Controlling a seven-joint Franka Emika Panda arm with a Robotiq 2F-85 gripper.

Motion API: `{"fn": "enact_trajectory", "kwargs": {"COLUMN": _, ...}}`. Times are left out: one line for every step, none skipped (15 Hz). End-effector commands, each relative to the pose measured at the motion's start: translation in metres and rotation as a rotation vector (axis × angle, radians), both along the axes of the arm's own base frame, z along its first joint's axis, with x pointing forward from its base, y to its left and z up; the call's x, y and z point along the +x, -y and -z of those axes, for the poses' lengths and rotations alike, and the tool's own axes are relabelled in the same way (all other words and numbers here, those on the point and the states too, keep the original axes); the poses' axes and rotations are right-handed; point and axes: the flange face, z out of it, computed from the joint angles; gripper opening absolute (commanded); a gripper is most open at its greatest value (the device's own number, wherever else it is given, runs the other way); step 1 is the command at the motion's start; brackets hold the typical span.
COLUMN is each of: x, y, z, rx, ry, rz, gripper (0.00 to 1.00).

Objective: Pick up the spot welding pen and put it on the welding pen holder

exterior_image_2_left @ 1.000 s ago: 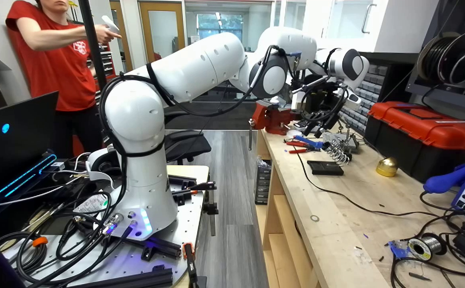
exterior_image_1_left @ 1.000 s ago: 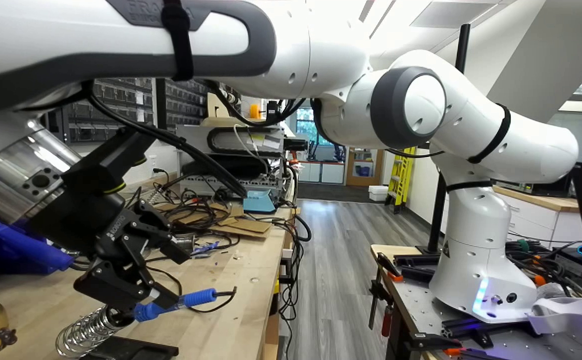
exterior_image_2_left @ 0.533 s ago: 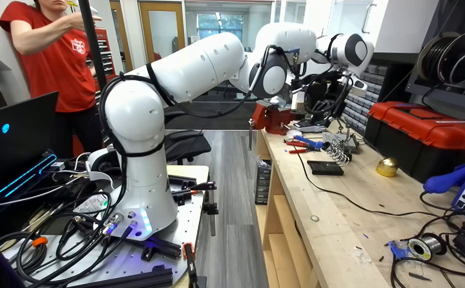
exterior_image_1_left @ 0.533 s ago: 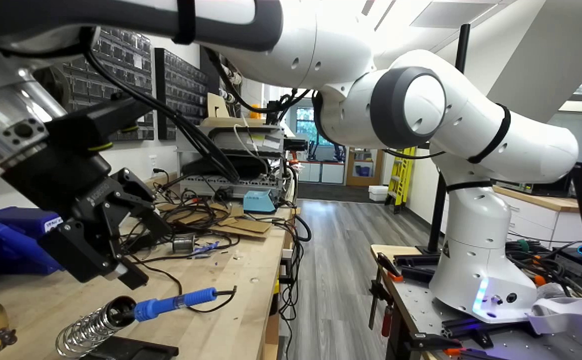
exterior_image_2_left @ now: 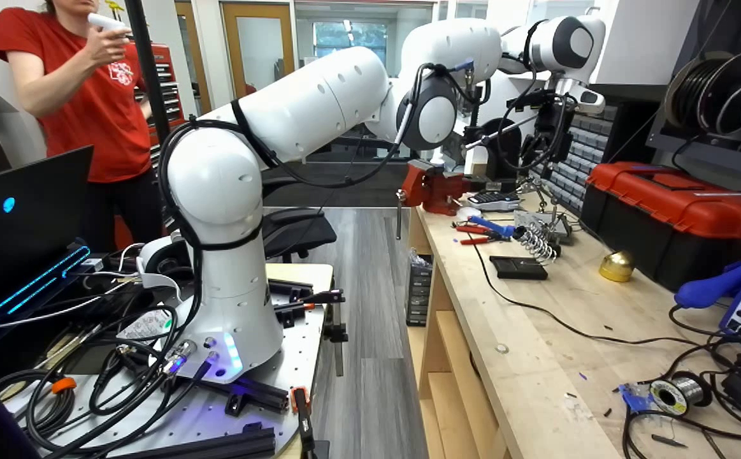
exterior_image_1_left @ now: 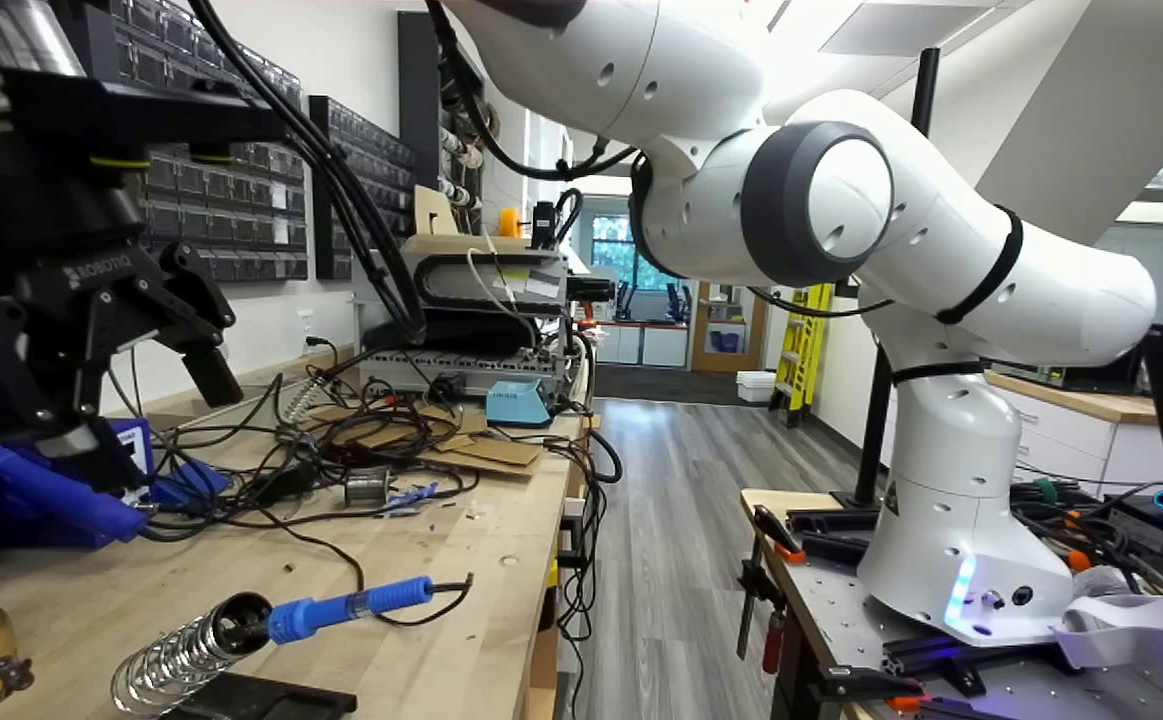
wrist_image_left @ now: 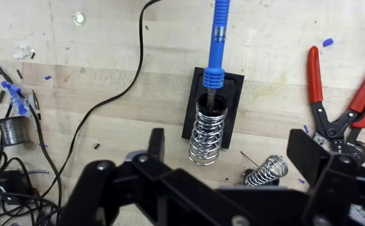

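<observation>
The blue welding pen [exterior_image_1_left: 351, 606] rests with its metal tip inside the coil of the welding pen holder [exterior_image_1_left: 171, 665], handle sticking out at a slant. The pen [exterior_image_2_left: 491, 226] and the holder's silver spring [exterior_image_2_left: 538, 245] also show in an exterior view. In the wrist view the pen [wrist_image_left: 217, 53] lies in line with the spring [wrist_image_left: 206, 138], its tip in the black mouth, above a black base. My gripper [wrist_image_left: 228, 138] is open and empty, its fingers wide apart. In both exterior views the gripper [exterior_image_1_left: 166, 430] [exterior_image_2_left: 545, 153] hangs well above the pen and holder, apart from them.
Red-handled pliers [wrist_image_left: 315, 75] and a smaller spring stand [wrist_image_left: 265, 171] lie near the holder. A solder spool [wrist_image_left: 13, 130] and tangled cables lie to one side. A brass ball [exterior_image_2_left: 617, 266], a red-black toolbox [exterior_image_2_left: 682, 217] and a red vise [exterior_image_2_left: 434, 188] stand on the bench.
My gripper has risen from close by the pen and holder, moved up and away, and turned more upright. The pen and holder have stayed in place.
</observation>
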Motion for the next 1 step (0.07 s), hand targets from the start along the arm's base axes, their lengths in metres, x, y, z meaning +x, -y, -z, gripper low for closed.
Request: {"fn": "enact_trajectory", "kwargs": {"x": 0.0006, "y": 0.0000, "z": -0.0006, "rx": 0.000, "ry": 0.004, "rz": 0.002, "gripper": 1.00}}
